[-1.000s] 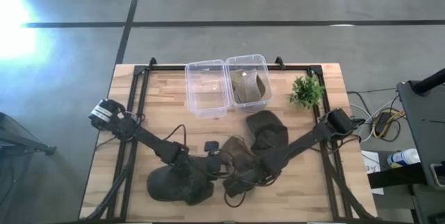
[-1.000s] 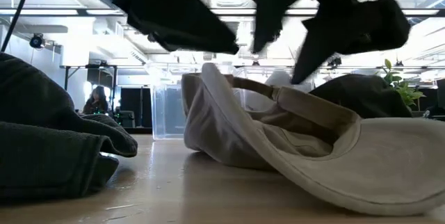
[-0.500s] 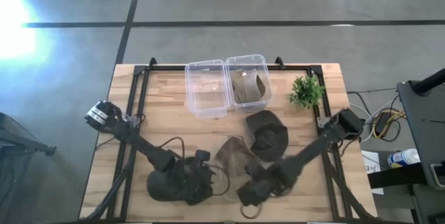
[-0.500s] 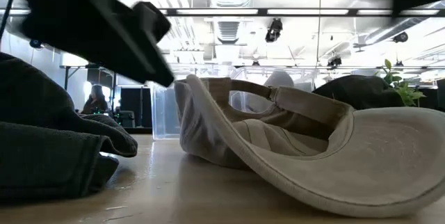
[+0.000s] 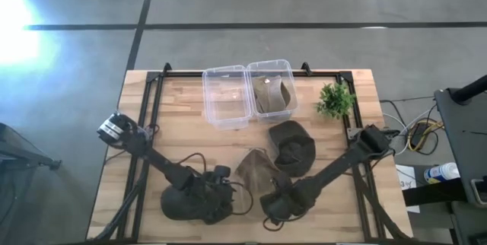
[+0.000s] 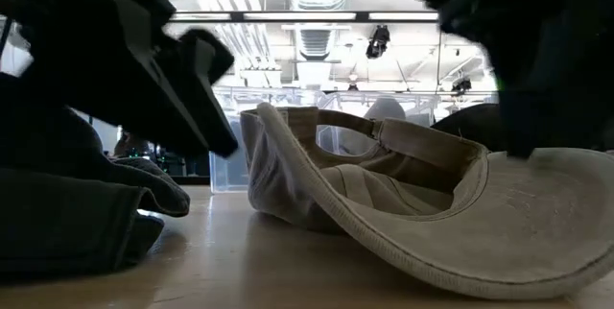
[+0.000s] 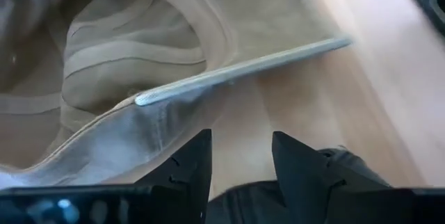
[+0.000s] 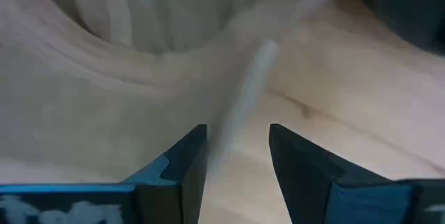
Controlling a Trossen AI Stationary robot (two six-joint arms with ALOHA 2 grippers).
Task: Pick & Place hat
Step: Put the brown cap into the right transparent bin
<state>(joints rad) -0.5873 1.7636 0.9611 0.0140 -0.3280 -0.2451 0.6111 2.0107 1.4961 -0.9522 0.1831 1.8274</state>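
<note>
The right claw [image 8: 236, 156] is seen released, fingers apart, over the brim of the tan hat [image 5: 259, 172] at the lower middle of the high view. The left claw [image 7: 240, 163] is likewise spread, beside a dark hat [image 5: 186, 199] at lower left. A third hat [image 5: 292, 146] lies near centre. The wooden desk [image 5: 175, 135] carries two clear bins [image 5: 249, 93] and a small plant [image 5: 334, 100] at the top. Grey floor [image 5: 228, 1] is seen beyond.

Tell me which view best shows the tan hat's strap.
The low view: the tan hat lies upside down, its strap arching clear. High view shows only its outline; both wrist views show just fabric and brim.
</note>
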